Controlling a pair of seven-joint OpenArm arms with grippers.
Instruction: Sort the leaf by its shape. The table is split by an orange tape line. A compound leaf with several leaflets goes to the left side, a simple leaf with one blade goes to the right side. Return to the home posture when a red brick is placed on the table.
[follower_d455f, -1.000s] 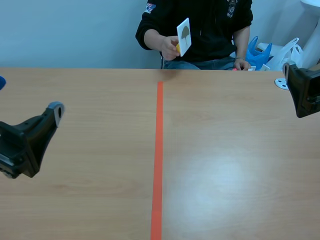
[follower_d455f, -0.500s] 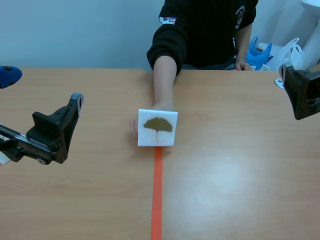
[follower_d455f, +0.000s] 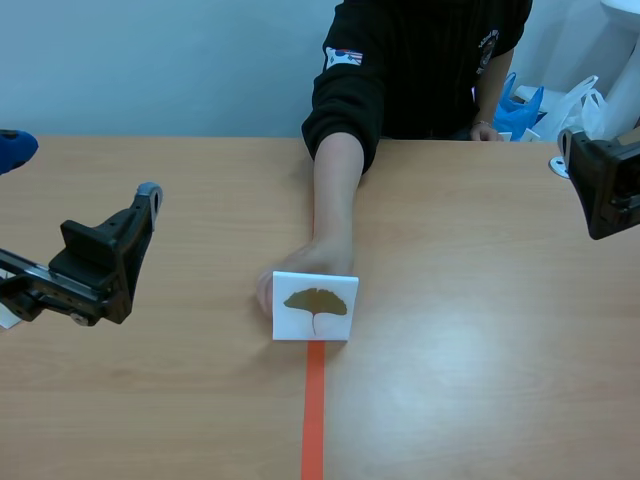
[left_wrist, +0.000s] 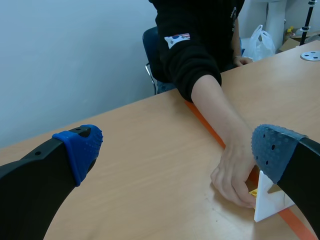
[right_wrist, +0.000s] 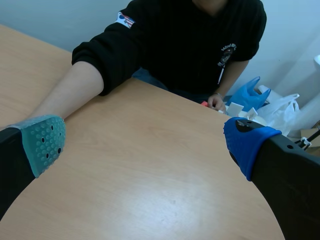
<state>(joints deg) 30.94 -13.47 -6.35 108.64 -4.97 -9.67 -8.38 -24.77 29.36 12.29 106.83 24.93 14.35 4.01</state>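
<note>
Jaws apart; card (follower_d455f: 315, 306) base seemingly hidden.

Centre of frame: a white card (follower_d455f: 298, 326) bearing an olive-brown leaf (follower_d455f: 316, 300). Below it, the orange tape line (follower_d455f: 313, 420) crosses the pale wood-grain table (follower_d455f: 480, 350). Top centre: a person's black sleeve (follower_d455f: 350, 100) with a small red, white and blue patch (follower_d455f: 343, 57). The black left gripper (left_wrist: 177, 150) carries blue dotted pads (left_wrist: 82, 147). The black right gripper (right_wrist: 150, 135) carries a teal-green dotted pad (right_wrist: 45, 140) and a blue pad (right_wrist: 247, 142). Behind, the wall (follower_d455f: 150, 60) is pale blue.
</note>
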